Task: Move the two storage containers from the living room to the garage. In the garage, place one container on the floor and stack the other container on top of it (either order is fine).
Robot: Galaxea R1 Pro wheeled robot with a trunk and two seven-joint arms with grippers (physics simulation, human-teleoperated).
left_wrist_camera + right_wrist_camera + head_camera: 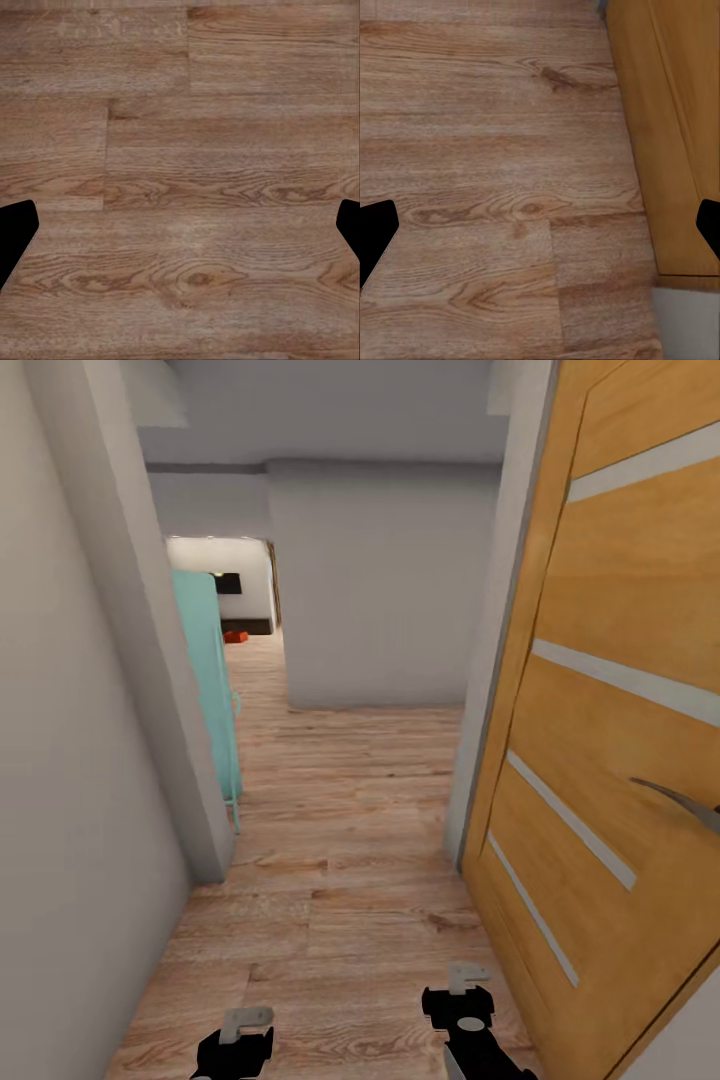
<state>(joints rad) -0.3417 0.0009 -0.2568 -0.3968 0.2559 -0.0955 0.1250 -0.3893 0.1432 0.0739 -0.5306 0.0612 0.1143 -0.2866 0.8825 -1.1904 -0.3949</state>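
An orange-red storage container [235, 636] is seen far ahead down the hallway, left of centre, nearer the left gripper's [236, 1038] side; both it and the right gripper [462, 1000] are held wide open, empty, over wood-plank floor [340, 860].

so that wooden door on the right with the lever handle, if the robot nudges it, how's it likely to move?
The wooden door looks like a rigid panel with pale inset strips, so it should probably swing as one piece rather than flex. It stands ajar beside the right hand, so a brush might shift it. Its lever handle juts out and could snag an arm.
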